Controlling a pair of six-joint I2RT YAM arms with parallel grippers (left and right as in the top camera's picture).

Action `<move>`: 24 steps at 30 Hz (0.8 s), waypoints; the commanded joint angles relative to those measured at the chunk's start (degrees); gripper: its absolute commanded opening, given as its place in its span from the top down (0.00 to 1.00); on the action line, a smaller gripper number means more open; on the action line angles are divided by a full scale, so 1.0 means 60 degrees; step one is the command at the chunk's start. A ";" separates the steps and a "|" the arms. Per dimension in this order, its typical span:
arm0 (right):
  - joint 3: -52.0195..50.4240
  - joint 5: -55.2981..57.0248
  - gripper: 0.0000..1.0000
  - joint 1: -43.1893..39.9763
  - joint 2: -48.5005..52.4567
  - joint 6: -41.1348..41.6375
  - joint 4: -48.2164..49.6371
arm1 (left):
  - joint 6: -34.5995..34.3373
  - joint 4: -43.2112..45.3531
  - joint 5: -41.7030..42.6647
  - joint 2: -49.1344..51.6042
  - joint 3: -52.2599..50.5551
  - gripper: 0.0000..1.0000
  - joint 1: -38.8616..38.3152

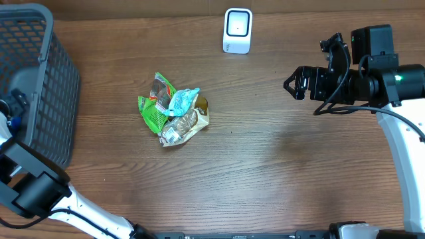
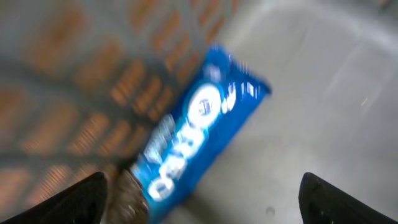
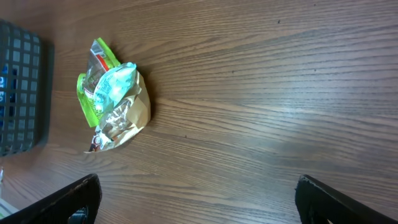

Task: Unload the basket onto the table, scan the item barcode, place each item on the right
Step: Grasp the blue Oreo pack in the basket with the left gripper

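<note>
A blue Oreo packet (image 2: 199,124), blurred, lies slantwise on the grey floor of the dark mesh basket (image 1: 46,79). My left gripper (image 2: 202,182) hangs open just over the packet's lower end, fingers wide apart and nothing gripped. No barcode shows on the packet. The white scanner (image 1: 238,30) stands at the table's far edge. My right gripper (image 1: 292,83) hovers open over bare wood (image 3: 198,180) at the right, facing left.
A pile of crumpled snack wrappers (image 1: 172,109), green, teal and silver, lies mid-table; the right wrist view shows the pile (image 3: 112,102) with the basket (image 3: 22,93) beyond. The basket's mesh wall (image 2: 74,81) rises close on the left of the packet.
</note>
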 commanded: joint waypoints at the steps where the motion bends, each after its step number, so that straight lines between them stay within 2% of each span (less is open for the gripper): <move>1: 0.0058 -0.0055 0.00 0.0025 -0.0051 0.0106 0.0047 | 0.1137 0.0390 -0.0299 -0.0022 0.0335 0.09 -0.0066; 11: 0.0058 -0.0055 0.00 0.0025 -0.0051 0.0106 -0.0033 | 0.1661 -0.0127 -0.0222 0.1453 0.0331 0.10 0.0011; 17: 0.0058 -0.0051 0.00 0.0025 -0.0051 0.0102 -0.0113 | 0.1523 -0.0510 -0.0178 0.1967 0.0331 0.17 0.0007; 19: 0.0058 -0.0051 0.00 0.0025 -0.0051 0.0102 -0.0084 | 0.1468 -0.0506 -0.0113 0.1967 0.0331 0.23 0.0000; 20: 0.0058 -0.0051 0.00 0.0025 -0.0051 0.0102 -0.0055 | 0.1464 -0.0521 -0.0102 0.1967 0.0331 0.34 -0.0004; 21: 0.0058 -0.0051 0.00 0.0025 -0.0051 0.0102 -0.0018 | 0.1461 -0.0619 -0.0102 0.1967 0.0331 0.53 -0.0011; 22: 0.0058 -0.0051 0.00 0.0025 -0.0051 0.0102 0.0022 | 0.1239 -0.0732 -0.0073 0.1967 0.0331 0.86 -0.0018; 24: 0.0058 -0.0051 0.00 0.0025 -0.0051 0.0102 0.0055 | 0.0393 -0.0900 0.0095 0.1967 0.0331 0.96 -0.0069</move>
